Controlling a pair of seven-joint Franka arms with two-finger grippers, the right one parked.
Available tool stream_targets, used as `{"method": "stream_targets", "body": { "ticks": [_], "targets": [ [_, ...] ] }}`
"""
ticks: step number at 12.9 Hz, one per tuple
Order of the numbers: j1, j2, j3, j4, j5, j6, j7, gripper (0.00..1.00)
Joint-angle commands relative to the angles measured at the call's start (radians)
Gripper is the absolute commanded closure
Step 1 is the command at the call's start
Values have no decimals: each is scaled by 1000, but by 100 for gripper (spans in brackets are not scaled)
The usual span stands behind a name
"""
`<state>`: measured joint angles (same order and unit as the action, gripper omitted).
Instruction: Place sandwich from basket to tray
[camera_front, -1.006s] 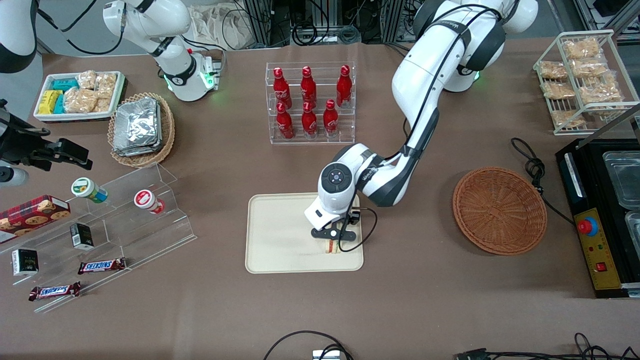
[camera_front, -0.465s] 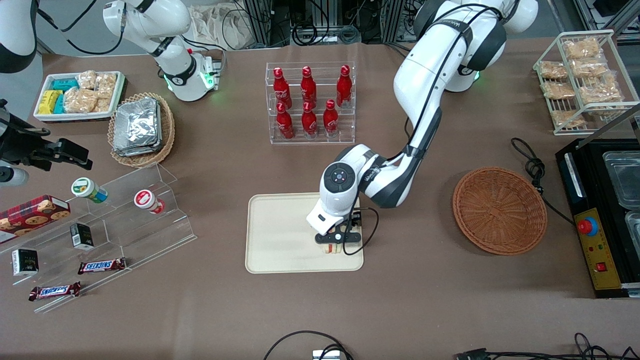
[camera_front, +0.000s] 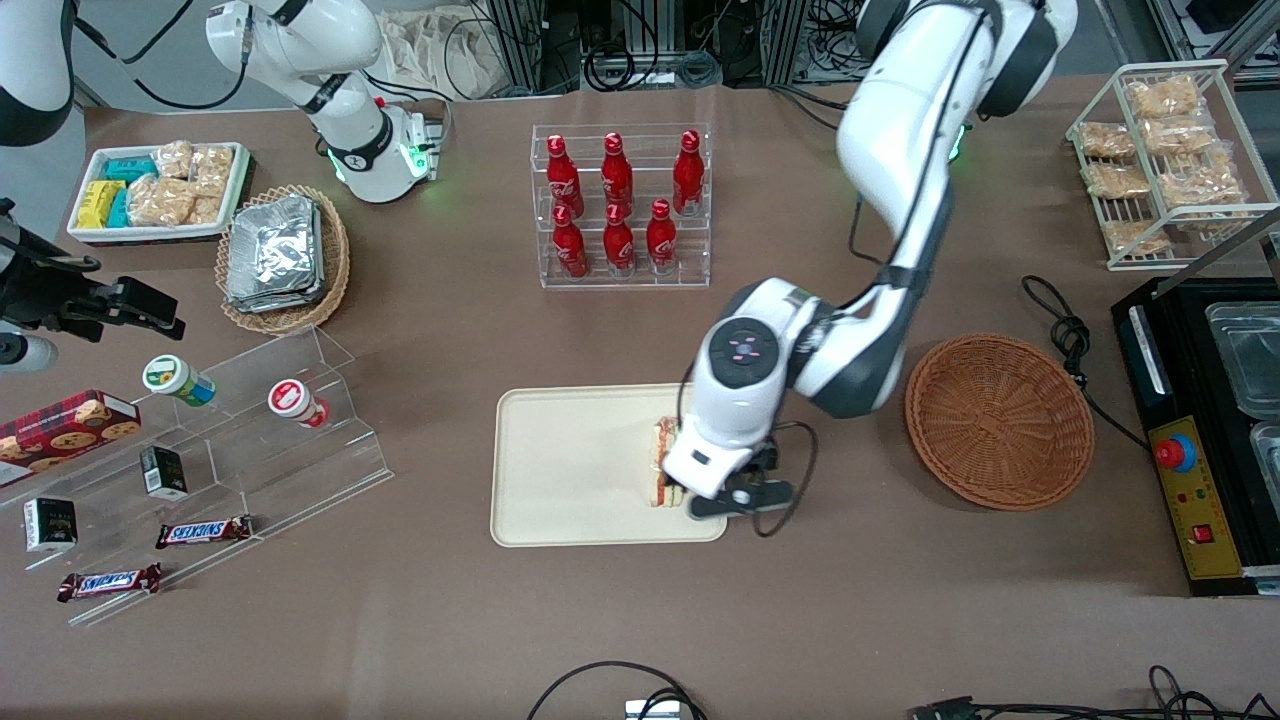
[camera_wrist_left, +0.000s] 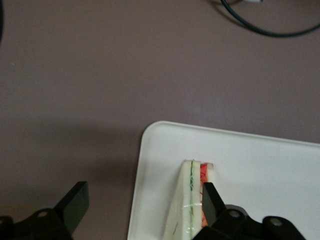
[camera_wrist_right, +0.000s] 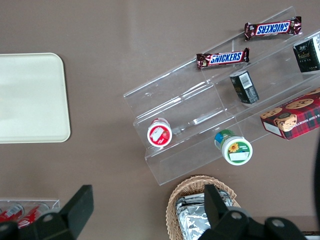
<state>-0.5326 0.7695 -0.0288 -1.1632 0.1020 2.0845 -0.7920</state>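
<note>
The sandwich (camera_front: 661, 462) lies on the cream tray (camera_front: 570, 470), near the tray's edge toward the working arm's end. It is a pale wedge with green and orange-red filling, seen also in the left wrist view (camera_wrist_left: 192, 200). My left gripper (camera_front: 735, 495) hangs above that tray edge, open and holding nothing. In the left wrist view the gripper (camera_wrist_left: 142, 205) has one finger over the sandwich's edge and the other over the brown table beside the tray (camera_wrist_left: 260, 170). The reddish-brown basket (camera_front: 998, 420) stands empty toward the working arm's end.
A rack of red bottles (camera_front: 620, 205) stands farther from the camera than the tray. A clear stepped shelf (camera_front: 230, 440) with snacks and a tan basket of foil packets (camera_front: 280, 255) lie toward the parked arm's end. A black appliance (camera_front: 1200, 430) and cable (camera_front: 1065, 335) are beside the basket.
The gripper has let go of the sandwich and moved off it toward the working arm's end. The sandwich now lies partly uncovered on the tray.
</note>
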Motion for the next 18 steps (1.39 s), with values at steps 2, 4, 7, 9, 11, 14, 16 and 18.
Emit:
{"method": "stream_targets", "body": {
  "ticks": [2,4,7,9,11,14,16,18],
  "targets": [
    [86,-108,-5,-16,2,-52,-1,0],
    [120,-151,-5,-18,11,-104,4,0],
    [172,-200,-5,-24,8,-161,83,0],
    [222,-231,-6,-24,-5,-237,218,0],
    [268,-255,-10,-26,-14,-291,308,0],
    [322,-311,-6,-24,-44,-378,420,0],
    [362,-354,-6,-24,-45,-452,511,0],
    [413,-393,-5,-27,-73,-498,589,0]
  ]
}}
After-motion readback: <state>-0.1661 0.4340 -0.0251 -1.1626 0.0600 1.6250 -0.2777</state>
